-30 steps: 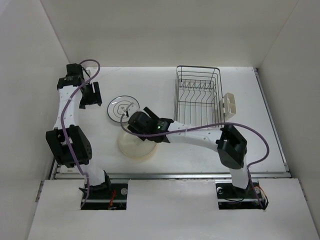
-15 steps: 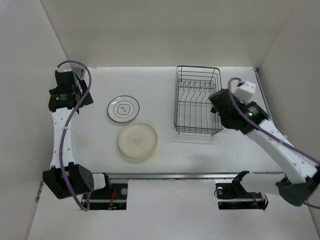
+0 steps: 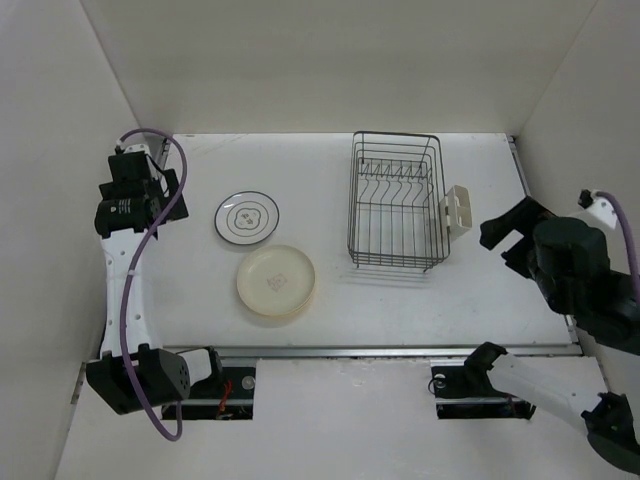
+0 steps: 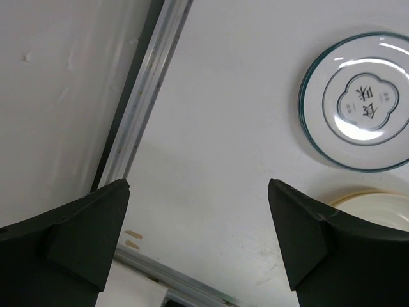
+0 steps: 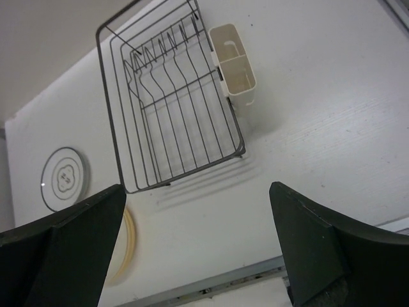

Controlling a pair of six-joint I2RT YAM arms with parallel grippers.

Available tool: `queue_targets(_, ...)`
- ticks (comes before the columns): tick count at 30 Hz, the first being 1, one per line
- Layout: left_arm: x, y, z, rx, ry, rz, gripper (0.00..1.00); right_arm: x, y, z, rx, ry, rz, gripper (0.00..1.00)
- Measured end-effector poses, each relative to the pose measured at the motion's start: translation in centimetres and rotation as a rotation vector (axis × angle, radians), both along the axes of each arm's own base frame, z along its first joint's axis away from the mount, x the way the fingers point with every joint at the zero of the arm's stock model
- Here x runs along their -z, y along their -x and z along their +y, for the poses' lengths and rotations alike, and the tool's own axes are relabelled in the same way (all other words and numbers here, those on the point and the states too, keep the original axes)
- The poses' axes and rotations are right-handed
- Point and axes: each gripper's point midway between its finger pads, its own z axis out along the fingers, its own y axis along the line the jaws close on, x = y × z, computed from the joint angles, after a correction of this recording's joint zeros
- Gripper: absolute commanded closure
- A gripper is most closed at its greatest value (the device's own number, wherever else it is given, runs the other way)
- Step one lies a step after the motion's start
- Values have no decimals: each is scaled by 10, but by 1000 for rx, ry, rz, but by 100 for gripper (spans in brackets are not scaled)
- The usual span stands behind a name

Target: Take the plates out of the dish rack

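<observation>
Left hand (image 4: pixel 197 187) gapes wide, holding nothing, over the counter (image 4: pixel 211 128) near a white plate (image 4: pixel 364 102). Right hand (image 5: pixel 195 188), equally wide and unladen, hangs right of the dish rack (image 5: pixel 176 115).

White table (image 3: pixel 330 165), walls on three sides, metal rail (image 3: pixel 340 351) along the near edge. Three things sit on it. White plate (image 3: pixel 247 217) with dark rim ring lies flat, left of centre. Cream plate (image 3: pixel 276 281) lies flat just nearer and slightly right of it, rims close but apart; single or stacked, cannot tell. Wire rack (image 3: pixel 395 190) stands right of centre, well apart from both plates, with a white caddy (image 3: pixel 458 210) on its right side.
</observation>
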Motion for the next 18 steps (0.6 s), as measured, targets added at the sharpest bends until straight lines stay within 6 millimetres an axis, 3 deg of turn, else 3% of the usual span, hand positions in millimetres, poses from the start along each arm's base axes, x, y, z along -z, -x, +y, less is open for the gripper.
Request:
queue_targets(7, 8, 23, -2, 54, -24, 120, 10, 15, -6, 7, -47, 90, 68, 0)
queue_targets(13, -4, 45, -5, 122, -57, 189, 10, 12, 1, 2, -99, 143, 57, 0)
queue_targets(18, 1, 66, -8, 147, -56, 267, 9, 15, 2, 5, -134, 168, 68, 0)
